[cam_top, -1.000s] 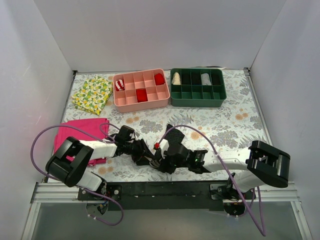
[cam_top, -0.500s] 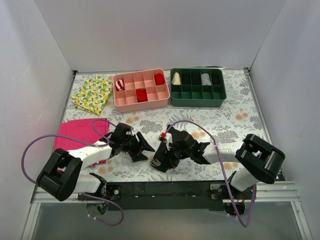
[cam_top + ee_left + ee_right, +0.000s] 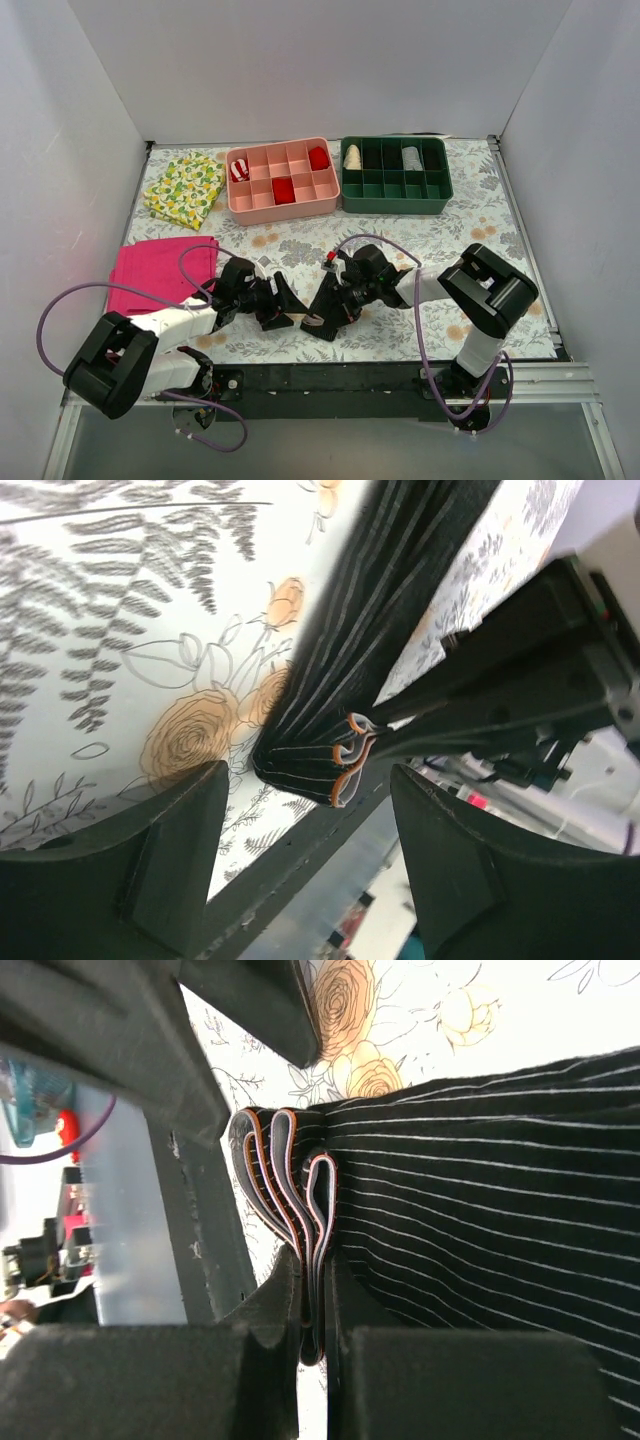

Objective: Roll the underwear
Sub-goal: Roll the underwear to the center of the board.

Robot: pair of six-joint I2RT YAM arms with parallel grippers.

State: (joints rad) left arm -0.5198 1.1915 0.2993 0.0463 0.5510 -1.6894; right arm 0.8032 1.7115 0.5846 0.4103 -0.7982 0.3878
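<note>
Currently the underwear (image 3: 480, 1180), black with fine pale stripes and an orange-trimmed edge, sits near the front middle of the floral surface (image 3: 470, 230), between the two arms. One edge is gathered into several tight pleats. The right pincer (image 3: 315, 1305) is pressed together on those pleats, with the orange trim curling out just above its fingertips. The rest of the fabric spreads away from that grip over the printed surface.

The left pincer (image 3: 308, 772) is spread wide, one finger on each side of the bunched edge. The pleats lie in the gap without either finger closing on them. In the overhead view the two pincers meet tip to tip, and the black fabric is hard to tell from the black fingers there.

A folded magenta cloth (image 3: 160, 268) lies on the left side of the surface, with a lemon-print cloth (image 3: 184, 187) further back. A pink divided tray (image 3: 283, 180) and a green divided tray (image 3: 396, 175) stand side by side along the far edge, holding small rolled items in some compartments.
</note>
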